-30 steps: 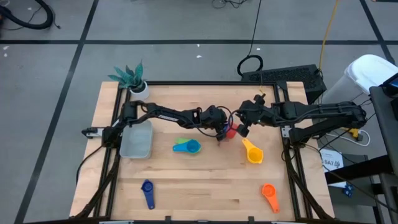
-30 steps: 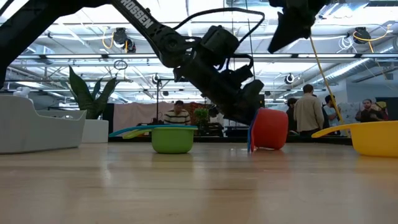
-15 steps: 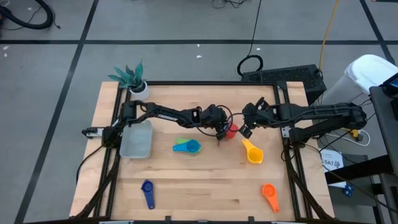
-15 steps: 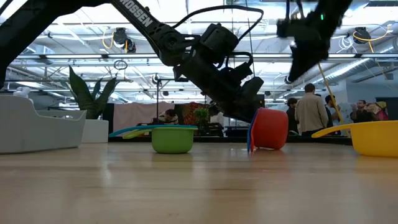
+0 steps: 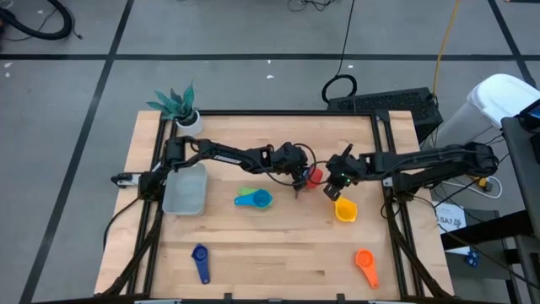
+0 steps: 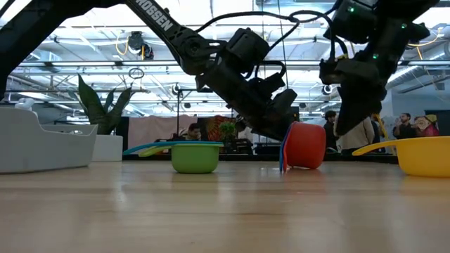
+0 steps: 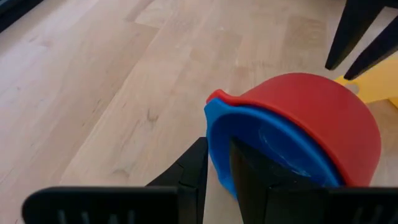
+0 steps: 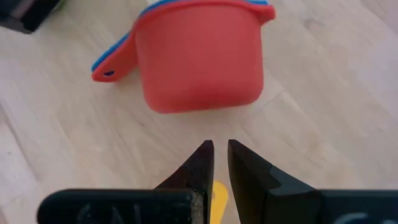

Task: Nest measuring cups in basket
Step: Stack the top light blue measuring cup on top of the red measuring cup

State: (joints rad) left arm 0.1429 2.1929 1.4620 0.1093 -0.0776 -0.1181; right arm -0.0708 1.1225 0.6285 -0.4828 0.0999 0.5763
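Note:
A red measuring cup (image 5: 315, 176) with a blue cup (image 7: 261, 146) nested inside it lies tipped on its side mid-table, its wall on the wood. My left gripper (image 5: 298, 179) is shut on this pair. My right gripper (image 5: 337, 187) hangs just right of it, over the handle of the yellow cup (image 5: 345, 209), its fingers nearly together with only a thin slit between them. A green cup (image 6: 195, 156) with a light blue cup (image 5: 256, 199) in it stands left of centre. The basket (image 5: 186, 188) lies at the left. The dark blue cup (image 5: 200, 262) and the orange cup (image 5: 365, 268) lie near the front edge. My left gripper pinches the blue cup's rim (image 7: 216, 149), one finger (image 7: 252, 177) inside its bowl and one (image 7: 194, 168) outside. The fingers slant down from the table's left. The nested pair is tilted, with the red cup's wall (image 6: 304, 163) resting on the table. My right gripper: whether it touches the yellow cup's handle (image 8: 217, 198), I cannot tell.
A small white plant pot (image 5: 189, 119) stands at the far left corner, behind the basket. Bare wood lies between the green cup and the front edge. People stand in the room beyond the table.
My right gripper has come down and moved toward the near edge, from beside the red cup to over the yellow cup's handle. The red and blue pair has kept its place.

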